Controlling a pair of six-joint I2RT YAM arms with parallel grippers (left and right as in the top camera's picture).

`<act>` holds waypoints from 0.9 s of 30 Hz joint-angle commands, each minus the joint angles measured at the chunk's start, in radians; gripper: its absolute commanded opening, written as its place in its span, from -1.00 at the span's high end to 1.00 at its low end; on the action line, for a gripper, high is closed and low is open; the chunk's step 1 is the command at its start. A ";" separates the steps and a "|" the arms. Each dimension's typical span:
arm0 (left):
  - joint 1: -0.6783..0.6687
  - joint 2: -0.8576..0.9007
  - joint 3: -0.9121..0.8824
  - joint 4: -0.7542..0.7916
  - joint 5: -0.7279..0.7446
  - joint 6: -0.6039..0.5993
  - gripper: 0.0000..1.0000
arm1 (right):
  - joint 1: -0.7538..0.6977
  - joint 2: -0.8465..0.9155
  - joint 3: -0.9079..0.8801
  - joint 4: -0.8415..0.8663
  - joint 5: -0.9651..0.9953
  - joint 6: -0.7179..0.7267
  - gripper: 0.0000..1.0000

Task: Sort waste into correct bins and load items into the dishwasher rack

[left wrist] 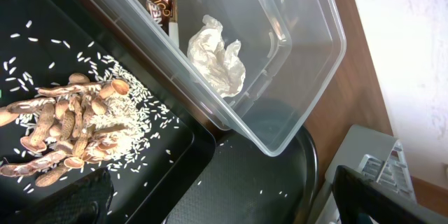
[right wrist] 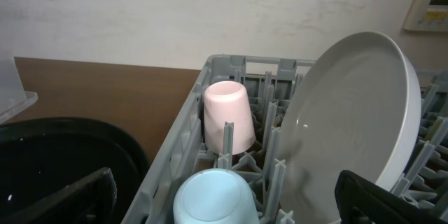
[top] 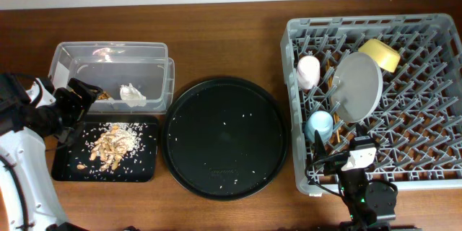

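The clear box [top: 148, 52] holds the gold-brown wrapper [left wrist: 159, 3] and the white tissue [top: 132, 95], which also shows in the left wrist view [left wrist: 215, 52]. The black rectangular tray [top: 143, 166] holds tan food scraps [top: 112, 146] and rice [left wrist: 129, 129]. The grey rack [top: 433, 177] holds the pink cup [top: 308, 71], the blue cup [top: 319, 124], the plate [top: 358, 86] on edge and the yellow bowl [top: 381, 54]. A thin tan stick, likely the chopsticks [top: 338, 136], lies beside the blue cup. My left gripper [top: 81, 95] is open and empty over the two bins' left end. My right gripper [top: 345, 155] is open and empty at the rack's front edge, just short of the blue cup [right wrist: 210, 196].
A large round black tray [top: 225, 137] with a few rice grains lies between the bins and the rack. In the right wrist view the pink cup [right wrist: 229, 115] stands upside down behind the blue cup, and the plate [right wrist: 357, 112] leans at the right.
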 commanded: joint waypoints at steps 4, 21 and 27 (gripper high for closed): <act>0.002 -0.011 0.001 0.002 0.000 -0.002 -0.99 | -0.006 -0.009 -0.005 -0.006 0.005 0.002 -0.97; -0.515 -0.399 0.001 -0.010 -0.165 -0.002 -0.99 | -0.006 -0.009 -0.005 -0.006 0.005 0.002 -0.97; -0.515 -0.608 -0.067 -0.103 -0.355 -0.002 -0.99 | -0.006 -0.009 -0.005 -0.006 0.005 0.002 -0.97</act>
